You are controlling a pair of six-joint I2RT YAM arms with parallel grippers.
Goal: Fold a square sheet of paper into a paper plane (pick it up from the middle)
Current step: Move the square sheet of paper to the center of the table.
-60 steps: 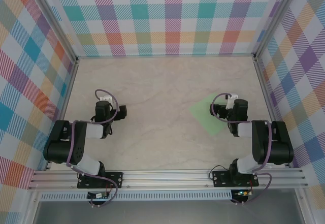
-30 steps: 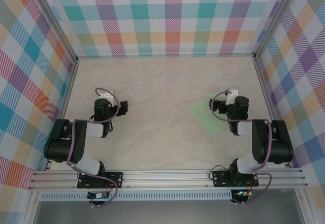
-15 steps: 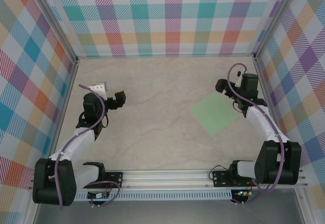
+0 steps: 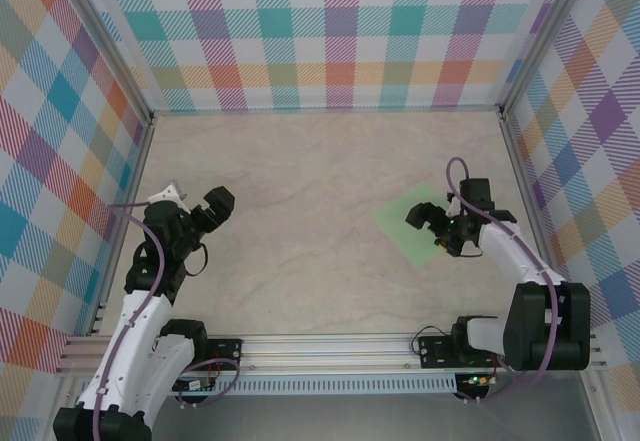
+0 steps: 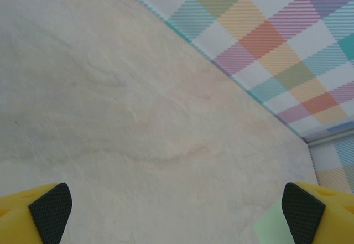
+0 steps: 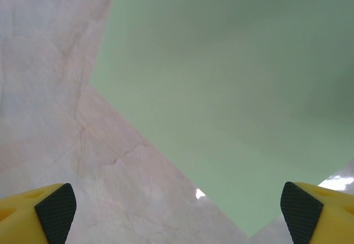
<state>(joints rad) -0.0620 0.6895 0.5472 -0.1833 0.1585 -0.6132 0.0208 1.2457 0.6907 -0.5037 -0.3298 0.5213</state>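
Hovering over the flat square sheet of paper (image 4: 403, 223), the right claw (image 4: 433, 231) is spread wide; the left claw (image 4: 213, 208), also spread, hangs above the counter (image 4: 300, 171).

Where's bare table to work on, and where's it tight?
Widest bare patch: table centre, between the left gripper and the square sheet of paper. Far strip along the checked back wall is free too. Crowded: right side, right gripper over the sheet.

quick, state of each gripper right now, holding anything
Left gripper: open, holding nothing.
Right gripper: open, holding nothing, fingers spread over the square sheet of paper.
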